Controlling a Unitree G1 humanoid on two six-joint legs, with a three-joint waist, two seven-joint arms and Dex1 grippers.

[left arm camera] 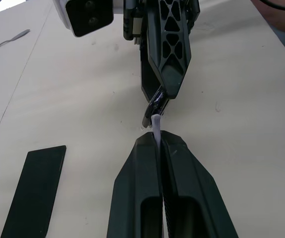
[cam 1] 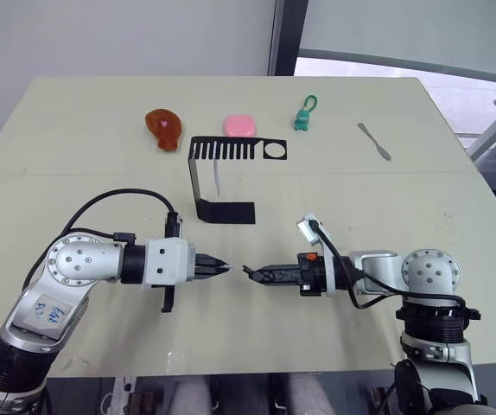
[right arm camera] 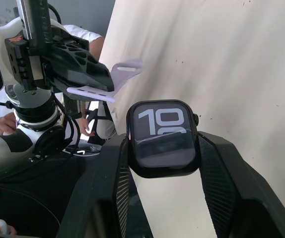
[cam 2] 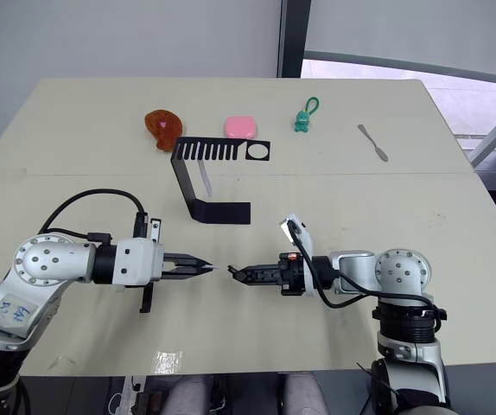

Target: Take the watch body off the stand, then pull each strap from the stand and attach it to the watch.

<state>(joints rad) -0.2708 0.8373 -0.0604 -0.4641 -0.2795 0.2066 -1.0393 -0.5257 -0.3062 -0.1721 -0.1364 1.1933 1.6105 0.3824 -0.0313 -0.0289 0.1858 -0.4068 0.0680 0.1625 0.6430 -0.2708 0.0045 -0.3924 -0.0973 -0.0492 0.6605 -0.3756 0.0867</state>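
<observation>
Square black smartwatch case [right arm camera: 163,139] pinched in right claw [cam 2: 246,275], pale lavender strap [right arm camera: 105,82] nipped in left claw [cam 2: 198,267] at 9 o'clock — tips nearly touching. Line up strap end with case slot, then ease in slowly.

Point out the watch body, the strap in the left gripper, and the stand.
watch body [right arm camera: 163,140]: right wrist view, centre of its screen.
strap [right arm camera: 90,92]: right wrist view, flat pale face below the left gripper's fingers.
stand [cam 1: 227,212]: left eye view, flat base plate.
</observation>
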